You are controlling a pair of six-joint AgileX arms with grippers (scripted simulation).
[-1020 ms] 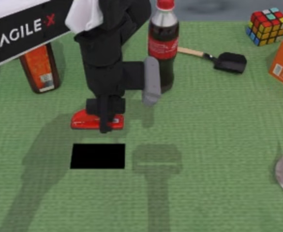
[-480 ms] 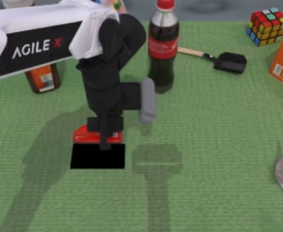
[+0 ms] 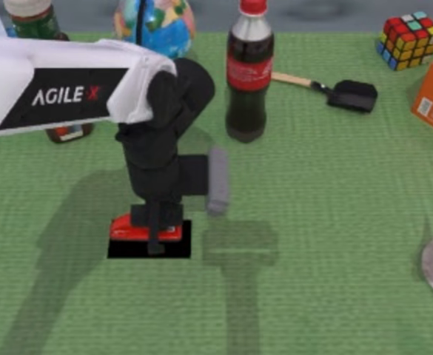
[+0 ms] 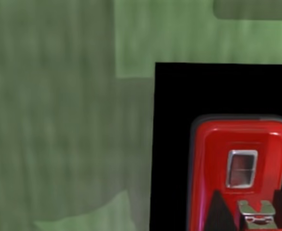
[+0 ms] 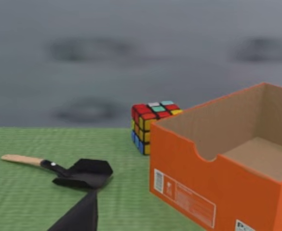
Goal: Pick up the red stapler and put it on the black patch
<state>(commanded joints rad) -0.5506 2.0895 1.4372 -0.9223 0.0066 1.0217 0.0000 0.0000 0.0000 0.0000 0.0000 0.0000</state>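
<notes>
The left gripper hangs over the left half of the table with the stapler pinched between its fingers, the jaws closed narrowly across the stapler's middle. In the top view the stapler sits over the far edge of the patch, its red body overlapping the black, with most of the patch showing nearer and to the right. The left wrist view looks straight down on the stapler, with the patch spread under and beside it, so the carry has brought it over the target. Whether it is touching the patch or a little above it I cannot tell. Judging from this, the pick is done and the transfer is nearly done; what is left is to settle the stapler more fully inside the black, lower it if it is not yet down, open the fingers and lift clear. The right arm is out of the top view; its wrist camera faces the far right corner, over a spatula, a cube and an orange box, and does not show its fingers' state.
</notes>
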